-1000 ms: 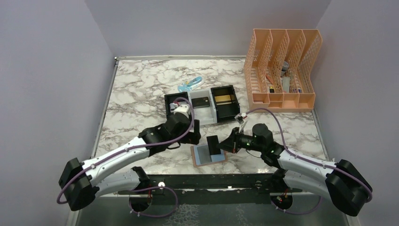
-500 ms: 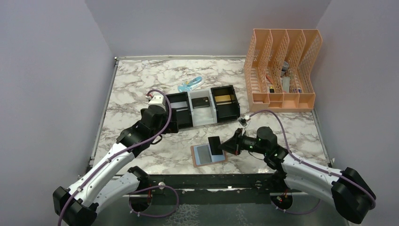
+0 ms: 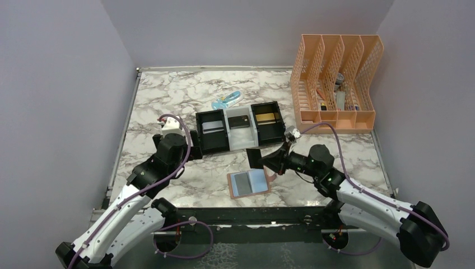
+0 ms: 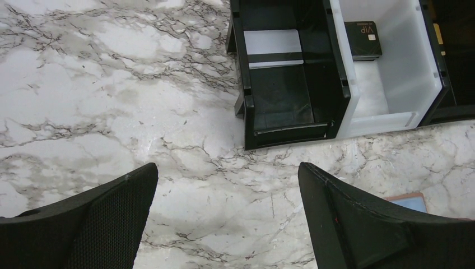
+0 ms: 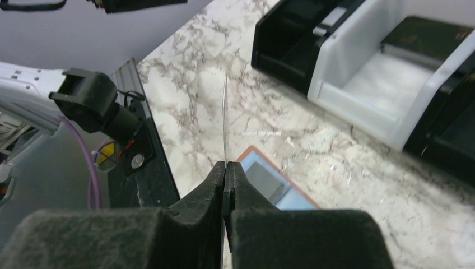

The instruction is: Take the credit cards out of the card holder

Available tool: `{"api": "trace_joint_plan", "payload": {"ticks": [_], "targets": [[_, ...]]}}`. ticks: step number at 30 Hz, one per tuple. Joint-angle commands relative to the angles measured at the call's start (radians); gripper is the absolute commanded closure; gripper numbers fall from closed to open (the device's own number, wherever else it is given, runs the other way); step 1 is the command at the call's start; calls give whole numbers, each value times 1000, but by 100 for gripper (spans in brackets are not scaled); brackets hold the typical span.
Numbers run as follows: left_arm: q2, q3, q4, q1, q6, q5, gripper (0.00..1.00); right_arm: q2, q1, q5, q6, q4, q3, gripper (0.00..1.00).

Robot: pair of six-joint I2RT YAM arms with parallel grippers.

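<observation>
The card holder [image 3: 250,183] lies open on the marble near the front edge, tan rim, pale blue-grey pockets, with a grey card [image 3: 242,181] in its left pocket. My right gripper [image 3: 268,161] is shut on a dark card [image 3: 255,157] and holds it on edge above the holder's far side. In the right wrist view that card [image 5: 225,117] shows edge-on above my gripper [image 5: 225,165], with the holder [image 5: 291,197] below. My left gripper [image 3: 189,140] is open and empty, left of the tray. It is over bare marble in the left wrist view [image 4: 228,171].
A black-and-white three-compartment tray [image 3: 229,140] holds a silvery card [image 3: 212,125], a dark card [image 3: 242,120] and a gold card [image 3: 266,117]. An orange file rack [image 3: 336,84] stands back right. A blue object [image 3: 227,101] lies behind the tray.
My left arm has drawn back to the left away from the tray, and the silvery card now shows in the left compartment. My right gripper has lifted the dark card off the holder towards the tray.
</observation>
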Motion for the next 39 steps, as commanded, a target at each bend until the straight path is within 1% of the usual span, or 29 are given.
{"api": "trace_joint_plan", "payload": {"ticks": [1,6,11,14,17,19,23,27,30,39], "targets": [[-33,-20,-6,4,-16,-32,1,37,-4,71,-147,68,81,99],[-11,-14,-11,4,-7,-21,1,110,-4,127,-336,80,149,99],[-7,-14,-15,4,-6,-16,1,198,-4,172,-574,83,204,99],[-11,-14,-15,4,-4,-18,1,266,-3,205,-726,29,272,99],[-12,-15,-16,4,-3,-26,1,343,-2,284,-814,-22,346,99],[-8,-13,-17,4,-2,-36,1,397,-1,281,-873,-42,388,99],[0,-11,-20,4,-4,-43,1,531,7,291,-952,-86,493,99],[4,-10,-22,4,-6,-44,1,644,18,346,-1031,-107,564,99],[5,-10,-23,4,-9,-49,1,716,20,367,-1050,-121,616,99],[18,-6,-25,4,-10,-56,1,856,31,377,-1108,-113,705,99]]}}
